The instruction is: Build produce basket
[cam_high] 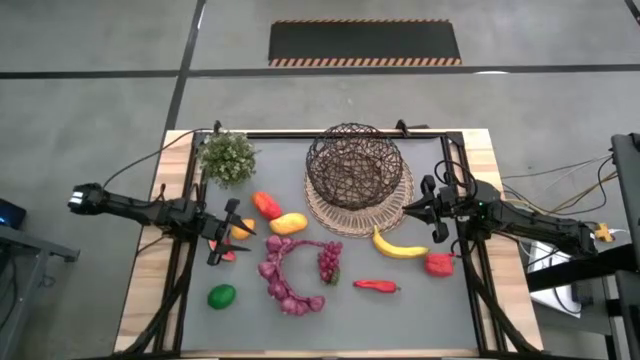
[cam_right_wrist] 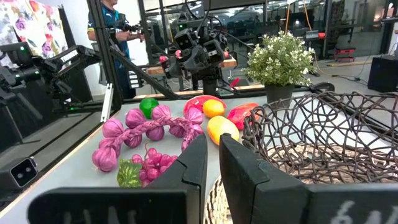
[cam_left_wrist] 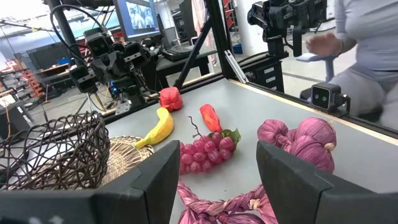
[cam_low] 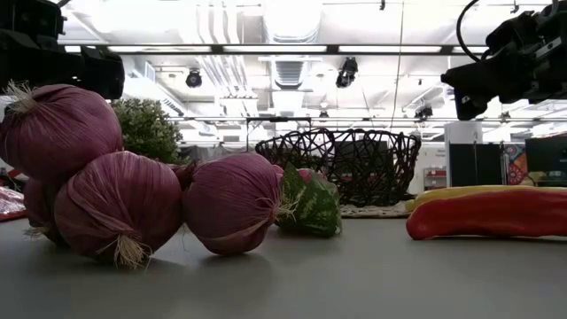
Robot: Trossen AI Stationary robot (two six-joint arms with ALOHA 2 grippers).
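Grey matting (cam_high: 420, 310) covered the wooden-edged table, with bare room along its near side. Left gripper (cam_high: 228, 238) hung spread and empty above the mat's left part, just over an orange fruit (cam_high: 242, 229), with a green lime (cam_high: 221, 296) nearer the front edge. Outward from it lay a red-orange mango (cam_high: 266, 205), a yellow-orange mango (cam_high: 289, 223), a curved string of purple onion-like bulbs (cam_high: 284, 278) and a bunch of purple grapes (cam_high: 329, 260). Right gripper (cam_high: 422, 207) hovered with fingers pressed together, empty, at the right rim of the dark brown wire-mesh basket (cam_high: 355, 165), which sat on a round woven tan mat (cam_high: 345, 218) near the far edge. Below that gripper lay a yellow banana (cam_high: 398, 246), a stubby red pepper (cam_high: 440, 264) and a long red chilli (cam_high: 376, 286). A bushy green plant (cam_high: 227, 157) occupied the far left corner.
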